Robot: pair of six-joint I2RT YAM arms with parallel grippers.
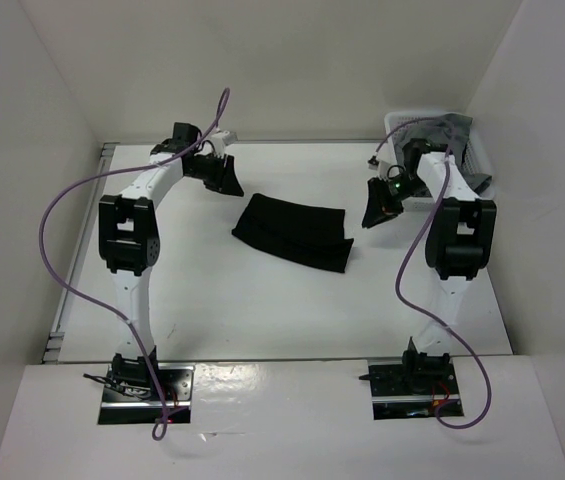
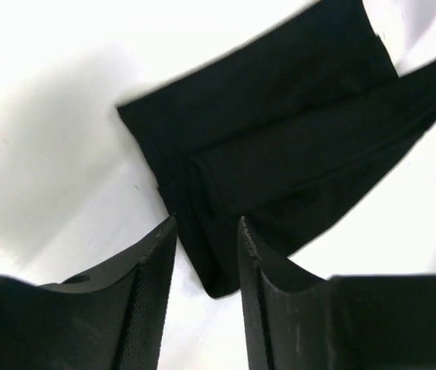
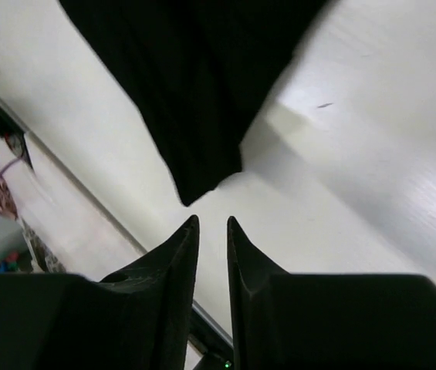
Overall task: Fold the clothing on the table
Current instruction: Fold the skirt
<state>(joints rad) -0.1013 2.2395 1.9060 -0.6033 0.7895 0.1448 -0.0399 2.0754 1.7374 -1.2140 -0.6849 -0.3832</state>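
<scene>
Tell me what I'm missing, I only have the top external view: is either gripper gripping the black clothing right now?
Observer: No. In the left wrist view the left gripper has its fingers apart with nothing clamped. The clothing lies on the table beneath, seen through the gap.
Operator: And the right one?
Observer: The right gripper shows a narrow, empty gap. A corner of the clothing points toward it, with bare table between.
Operator: Is the fold tidy?
Observer: The left wrist view shows several stacked layers with stepped edges, not flush.
</scene>
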